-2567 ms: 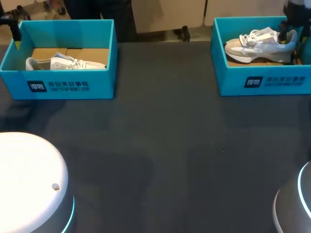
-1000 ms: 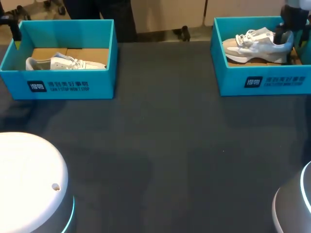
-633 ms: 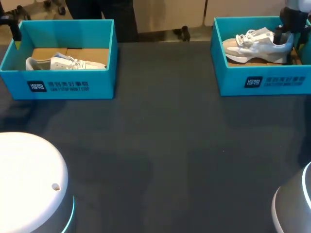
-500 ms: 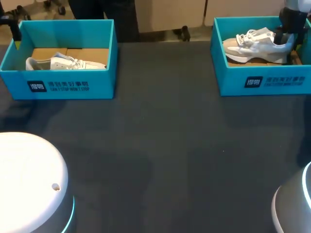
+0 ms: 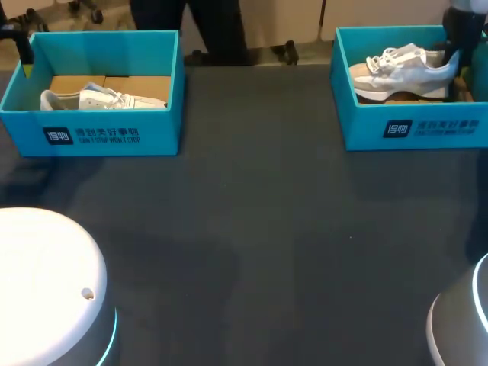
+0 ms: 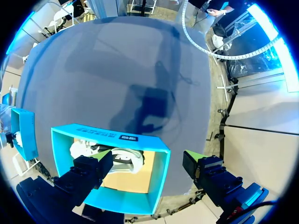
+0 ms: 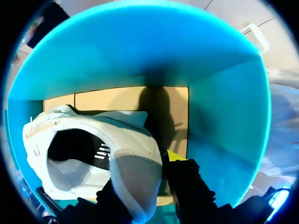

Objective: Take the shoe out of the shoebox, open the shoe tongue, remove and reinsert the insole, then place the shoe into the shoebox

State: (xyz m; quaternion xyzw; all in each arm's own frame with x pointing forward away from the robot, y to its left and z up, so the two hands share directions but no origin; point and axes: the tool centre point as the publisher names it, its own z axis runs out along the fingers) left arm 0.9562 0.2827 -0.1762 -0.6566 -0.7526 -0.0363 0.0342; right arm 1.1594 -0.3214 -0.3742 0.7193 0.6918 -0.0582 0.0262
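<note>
right fingers (image 7: 184,179) clamped on heel of shoe (image 5: 400,70), shoe lying sole-down inside right shoebox (image 5: 415,131). left fingers (image 6: 208,175) wide apart, hanging over left shoebox (image 6: 156,179) edge, second shoe (image 6: 125,157) lying in it. both boxes on dark surface (image 5: 267,221).

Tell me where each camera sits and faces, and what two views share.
Head view: above and behind, looking down on the table; left arm and right arm show.
Left wrist view: above the left shoebox, looking down; left gripper open.
Right wrist view: inside the right shoebox, facing the shoe; right gripper shut on its heel.
Shared: head and right wrist views show that shoe.
</note>
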